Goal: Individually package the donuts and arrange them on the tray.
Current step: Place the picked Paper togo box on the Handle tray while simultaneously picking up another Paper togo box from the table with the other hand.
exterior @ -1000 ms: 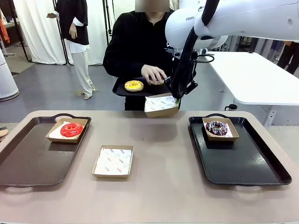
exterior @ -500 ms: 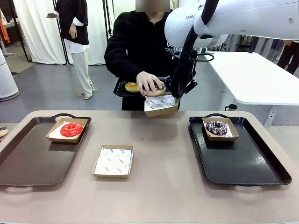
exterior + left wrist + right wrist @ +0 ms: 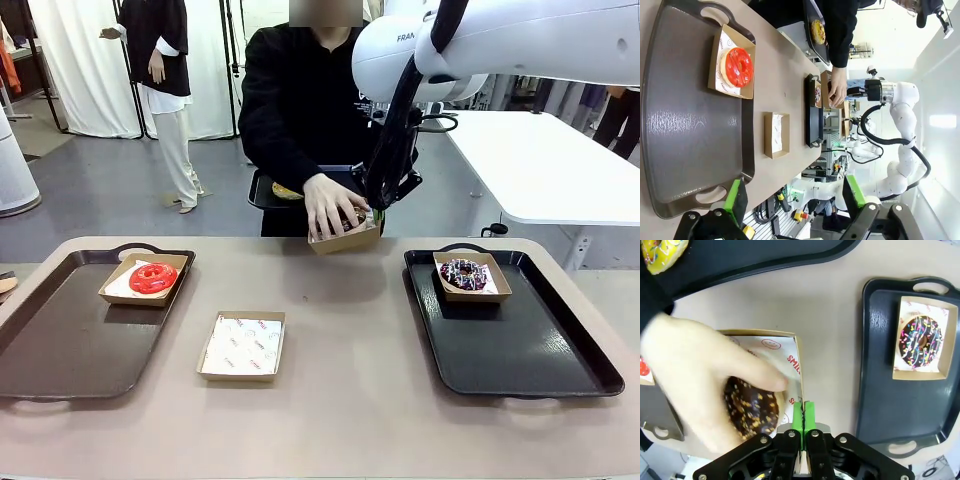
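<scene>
Place: robotics laboratory, laid out as an open trial hall.
Fixture: white robot arm (image 3: 530, 40) mounted over a beige table (image 3: 350, 340).
Backdrop: white curtain (image 3: 75, 70) hung at the far side.
Floor: grey floor (image 3: 90, 190), left bare.
Furniture: white worktable (image 3: 545, 165) set behind.

Upper right in the front view, the right arm (image 3: 540, 40) is glossy white and rounded, with dark lettering and a black cable (image 3: 405, 100). The right gripper (image 3: 803, 412) and left gripper (image 3: 795, 194) are black with green pads. The person (image 3: 300, 90) wears black long sleeves.
</scene>
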Robot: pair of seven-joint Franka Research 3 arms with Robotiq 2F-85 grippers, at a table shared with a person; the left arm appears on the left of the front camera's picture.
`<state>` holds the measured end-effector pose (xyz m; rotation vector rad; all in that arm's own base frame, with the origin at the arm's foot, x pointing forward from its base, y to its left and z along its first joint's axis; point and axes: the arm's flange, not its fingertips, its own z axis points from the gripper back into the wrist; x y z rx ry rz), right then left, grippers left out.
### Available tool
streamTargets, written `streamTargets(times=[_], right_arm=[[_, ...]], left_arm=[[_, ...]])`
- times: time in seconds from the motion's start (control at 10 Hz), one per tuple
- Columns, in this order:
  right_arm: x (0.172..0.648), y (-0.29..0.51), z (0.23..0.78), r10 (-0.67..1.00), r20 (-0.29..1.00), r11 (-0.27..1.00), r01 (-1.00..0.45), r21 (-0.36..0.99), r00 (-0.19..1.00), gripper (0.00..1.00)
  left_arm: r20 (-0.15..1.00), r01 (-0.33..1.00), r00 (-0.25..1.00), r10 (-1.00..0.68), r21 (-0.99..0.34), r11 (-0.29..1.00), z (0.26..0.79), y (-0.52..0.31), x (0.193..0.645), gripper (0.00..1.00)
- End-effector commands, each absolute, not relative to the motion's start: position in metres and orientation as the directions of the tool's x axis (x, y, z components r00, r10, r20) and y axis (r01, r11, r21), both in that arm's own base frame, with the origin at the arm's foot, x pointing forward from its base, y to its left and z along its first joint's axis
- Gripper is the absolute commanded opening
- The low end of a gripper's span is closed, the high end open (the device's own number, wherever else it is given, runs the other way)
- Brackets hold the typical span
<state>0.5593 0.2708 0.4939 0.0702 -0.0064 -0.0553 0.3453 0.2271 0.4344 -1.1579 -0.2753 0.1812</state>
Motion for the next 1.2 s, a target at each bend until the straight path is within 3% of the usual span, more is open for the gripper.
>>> streamTargets(times=[0.0,0.9,1.0,1.1], right_arm=[[0.557,0.268,0.494,-0.061,0.008,0.996,0.061,0.072,0.998,0.00],[0.559,0.271,0.494,-0.055,0.004,0.996,0.055,0.070,0.998,0.01],[0.536,0.257,0.504,0.022,0.020,1.000,-0.023,0.012,1.000,0.01],[0.516,0.235,0.515,0.032,0.059,0.999,-0.031,-0.015,0.998,0.01]], left_arm=[[0.121,0.003,0.953,0.276,-0.920,0.392,0.434,0.228,0.343,1.00],[0.121,0.003,0.953,0.276,-0.920,0.392,0.434,0.228,0.343,1.00],[0.121,0.000,0.952,0.282,-0.920,0.393,0.434,0.227,0.345,1.00],[0.215,0.083,0.949,0.230,-0.875,0.476,0.451,0.214,0.333,1.00]])
